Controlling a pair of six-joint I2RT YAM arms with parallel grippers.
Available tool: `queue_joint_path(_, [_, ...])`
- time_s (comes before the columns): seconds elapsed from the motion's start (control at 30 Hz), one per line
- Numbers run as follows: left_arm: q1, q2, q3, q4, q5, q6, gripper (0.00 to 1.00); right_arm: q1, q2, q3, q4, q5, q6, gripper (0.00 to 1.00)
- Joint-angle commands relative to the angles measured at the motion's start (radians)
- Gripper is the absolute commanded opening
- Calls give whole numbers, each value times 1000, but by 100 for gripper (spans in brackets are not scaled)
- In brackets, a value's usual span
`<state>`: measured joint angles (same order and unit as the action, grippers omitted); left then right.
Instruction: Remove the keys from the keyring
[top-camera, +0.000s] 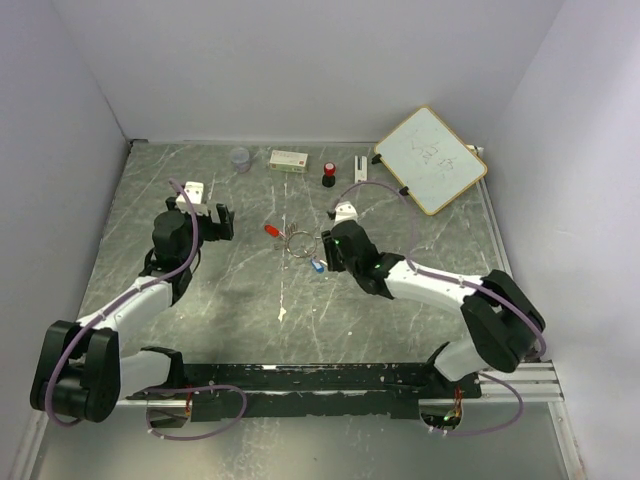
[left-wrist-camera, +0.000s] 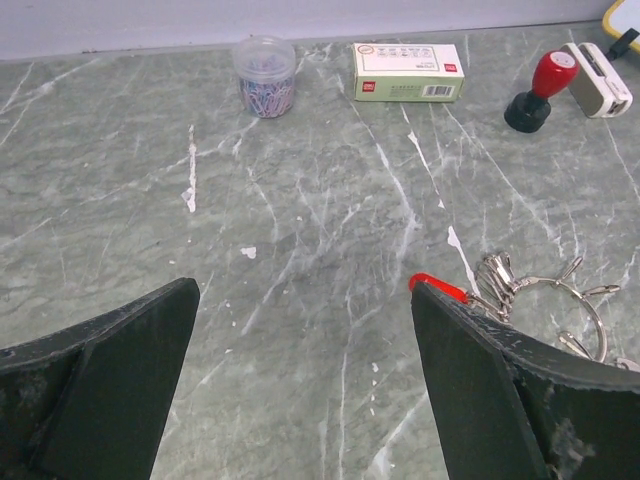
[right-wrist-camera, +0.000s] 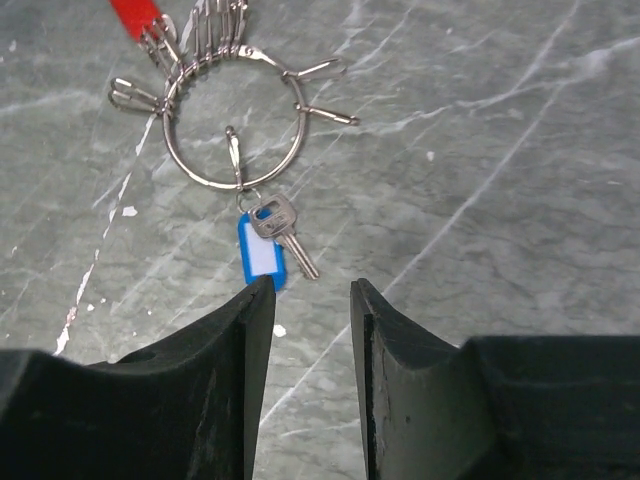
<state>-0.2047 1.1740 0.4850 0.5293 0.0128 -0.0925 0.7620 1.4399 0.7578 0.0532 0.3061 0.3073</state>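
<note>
The keyring (right-wrist-camera: 298, 140), a thin silver wire ring with several small clips, lies flat on the marble table. A blue-tagged key (right-wrist-camera: 262, 255) with a short silver blade (right-wrist-camera: 298, 250) hangs from its near side. A red key head (right-wrist-camera: 135, 15) sticks out at its far left. My right gripper (right-wrist-camera: 310, 290) hovers just short of the blue key, jaws narrowed to a small gap with nothing between them. My left gripper (left-wrist-camera: 305, 290) stands wide open to the left of the ring; its right finger hides part of the red key (left-wrist-camera: 435, 286) and the keyring (left-wrist-camera: 560, 290).
Along the back stand a jar of paper clips (left-wrist-camera: 266, 75), a small green-white box (left-wrist-camera: 407, 71), a black stamp with a red top (left-wrist-camera: 540, 88) and a white clip-like piece (left-wrist-camera: 597, 80). A whiteboard (top-camera: 432, 158) leans at the back right corner.
</note>
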Motion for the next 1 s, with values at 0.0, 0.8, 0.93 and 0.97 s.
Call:
queue_joint_path(0.0, [2, 4, 12, -25, -21, 10, 99, 20, 70, 34, 53, -30, 14, 37])
queue_joint_path(0.8, [4, -7, 6, -9, -108, -66, 98, 76, 316, 137, 36, 29, -30, 58])
queue_joint_path(0.93, [5, -17, -5, 0, -119, -66, 98, 76, 336, 140, 33, 27, -27, 58])
queue_joint_path(0.97, [6, -19, -6, 1, -128, -68, 98, 76, 340, 138, 33, 26, -25, 58])
